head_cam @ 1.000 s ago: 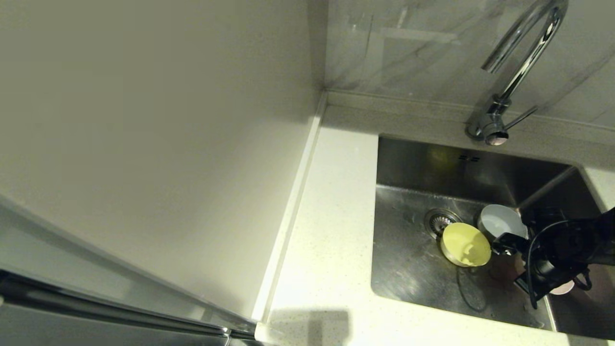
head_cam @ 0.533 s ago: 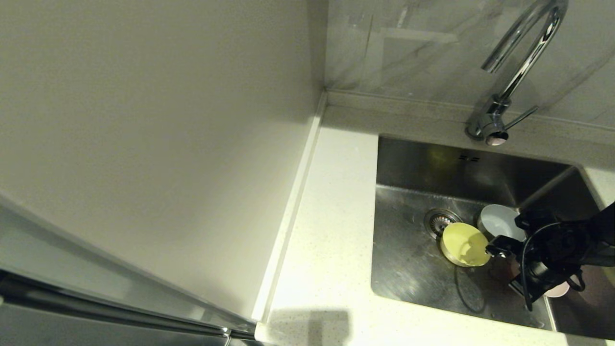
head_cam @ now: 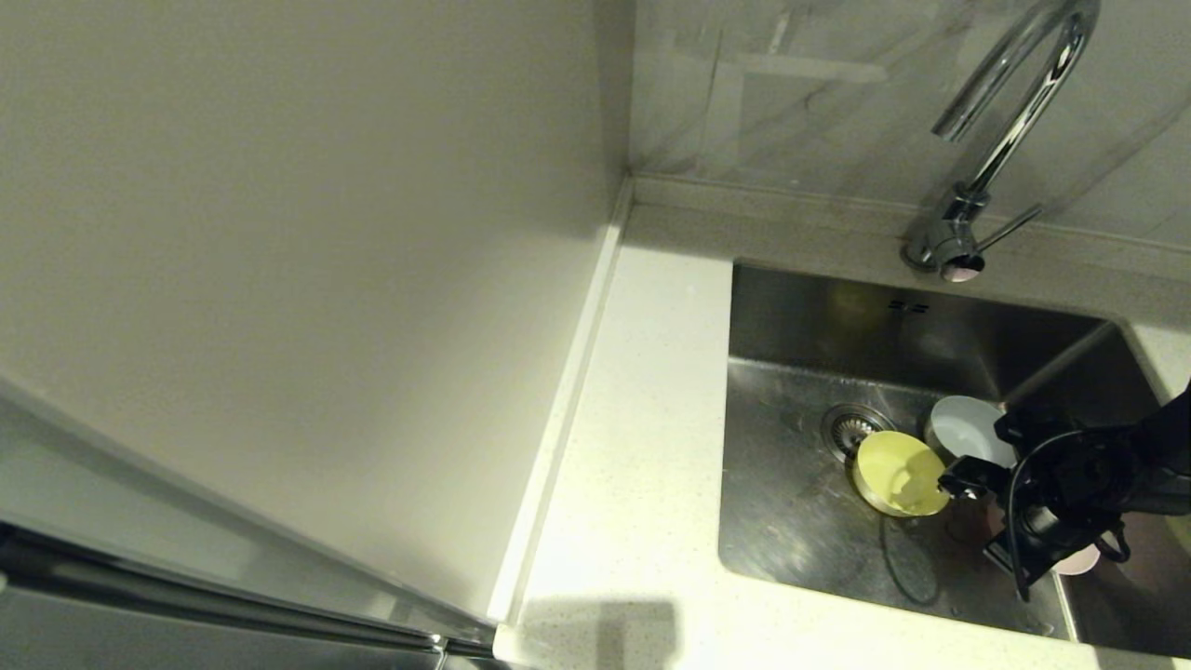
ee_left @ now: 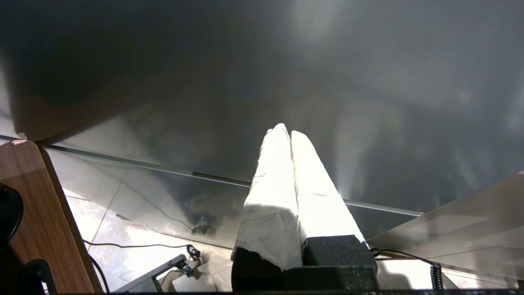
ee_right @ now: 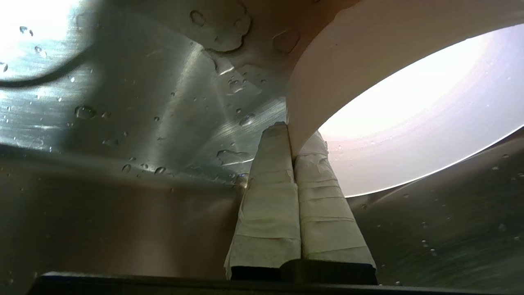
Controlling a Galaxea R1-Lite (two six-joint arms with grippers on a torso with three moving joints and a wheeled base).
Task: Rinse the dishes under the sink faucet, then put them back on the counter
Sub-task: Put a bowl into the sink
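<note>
While pinching rim of pale pink matte round bowl [ee_right: 409, 119] in right gripper [ee_right: 291, 135]: wet, slippery, light, rigid; left gripper [ee_left: 285, 132] pressed together, parked.

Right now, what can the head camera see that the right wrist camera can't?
Only the head view shows the faucet, the counter, the drain, the yellow-green bowl and the grey-blue bowl. Only the right wrist view shows the right gripper pinching the pink bowl's rim, and water drops on the steel. Both show the sink and the pink bowl.
</note>
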